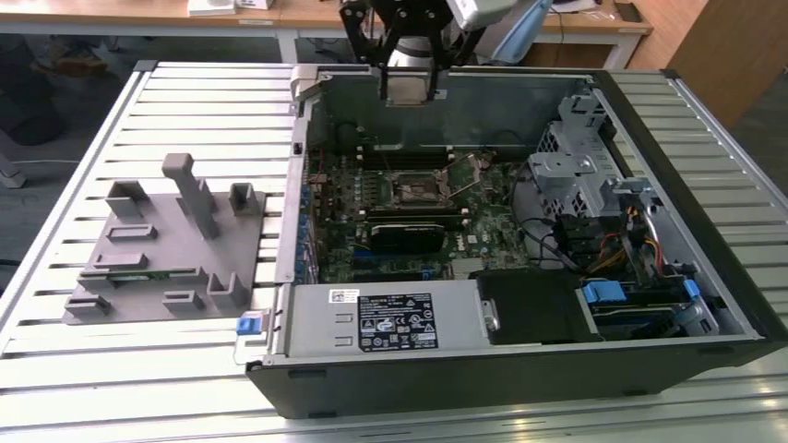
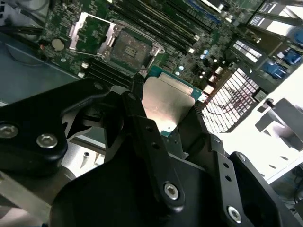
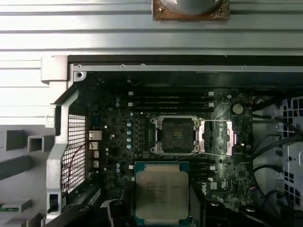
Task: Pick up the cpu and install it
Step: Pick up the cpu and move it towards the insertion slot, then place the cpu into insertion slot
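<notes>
A slatted silver metal counter (image 1: 74, 388) carries a large black computer case (image 1: 518, 380), lying on its side with the panel off. On the exterior view's left sits a grey moulded plastic fixture (image 1: 161, 249), apart from the case. Inside the case lies the green motherboard (image 1: 493, 226).

The black arm (image 1: 397, 23) enters from the top edge of the exterior view and points straight down. Its end effector (image 1: 411, 85) hangs above the far wall of the case, well over the board. In the second wrist view the black fingers (image 2: 151, 137) are clamped on opposite edges of the cpu (image 2: 165, 108) – a small flat square chip with a shiny silver-grey top and a thin greenish rim – held level with the metal face towards the camera.

In the first wrist view the cpu (image 3: 162, 191) sits just beside the square black socket (image 3: 176, 135), not over it. The socket stands bare – its silver hinged load plate (image 3: 215, 137) is swung open to one side.
</notes>
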Controlling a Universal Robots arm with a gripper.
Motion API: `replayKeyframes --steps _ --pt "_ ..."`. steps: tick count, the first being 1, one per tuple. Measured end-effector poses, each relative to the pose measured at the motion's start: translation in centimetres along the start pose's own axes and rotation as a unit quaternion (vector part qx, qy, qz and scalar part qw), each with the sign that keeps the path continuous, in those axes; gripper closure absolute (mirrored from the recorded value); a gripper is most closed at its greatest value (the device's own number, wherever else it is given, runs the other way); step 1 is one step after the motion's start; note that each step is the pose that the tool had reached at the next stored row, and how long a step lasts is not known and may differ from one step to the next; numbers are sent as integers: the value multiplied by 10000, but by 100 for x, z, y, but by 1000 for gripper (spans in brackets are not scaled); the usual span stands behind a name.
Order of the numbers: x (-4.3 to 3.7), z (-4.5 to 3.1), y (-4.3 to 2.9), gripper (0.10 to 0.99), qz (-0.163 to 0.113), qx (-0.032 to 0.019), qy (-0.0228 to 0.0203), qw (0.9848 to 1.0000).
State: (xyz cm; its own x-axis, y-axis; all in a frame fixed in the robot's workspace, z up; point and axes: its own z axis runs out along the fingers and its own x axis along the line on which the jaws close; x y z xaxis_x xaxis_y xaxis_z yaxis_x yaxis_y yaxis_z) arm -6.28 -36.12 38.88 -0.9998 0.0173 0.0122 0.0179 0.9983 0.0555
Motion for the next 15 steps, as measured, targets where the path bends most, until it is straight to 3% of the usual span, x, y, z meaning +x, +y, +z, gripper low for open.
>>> replayKeyframes --steps 7,15 --pt "-271 9 40 545 0 1 0 10000" --pt "-323 10 42 545 86 17 -5 10000"
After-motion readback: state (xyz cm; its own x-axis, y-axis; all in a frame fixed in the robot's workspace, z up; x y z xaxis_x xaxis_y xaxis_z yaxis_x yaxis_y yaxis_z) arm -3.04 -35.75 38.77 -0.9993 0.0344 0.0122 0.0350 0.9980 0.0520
